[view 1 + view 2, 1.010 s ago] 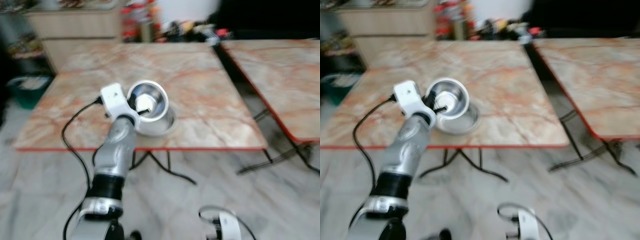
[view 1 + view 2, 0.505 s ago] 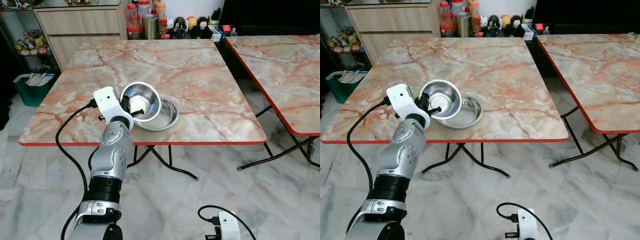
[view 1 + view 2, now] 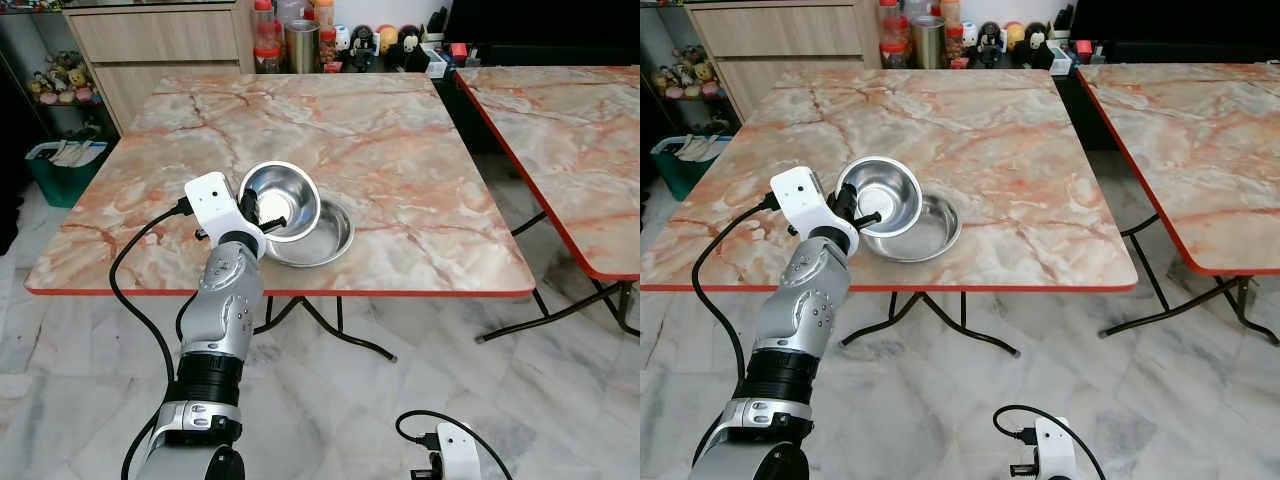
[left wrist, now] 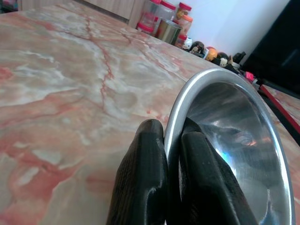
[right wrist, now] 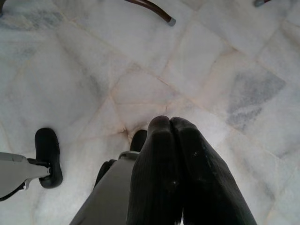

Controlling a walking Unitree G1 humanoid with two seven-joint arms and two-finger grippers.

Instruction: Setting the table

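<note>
Two black fingers of the left end effector (image 4: 171, 154) pinch the tilted steel bowl's (image 3: 283, 200) rim above the table (image 3: 420, 160).

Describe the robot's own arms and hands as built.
The left arm is a silver ribbed shell with a black joint band, a white wrist box and a looping black cable. The left hand has two black ribbed fingers. The right hand matches; its wrist is white, also cabled.
</note>
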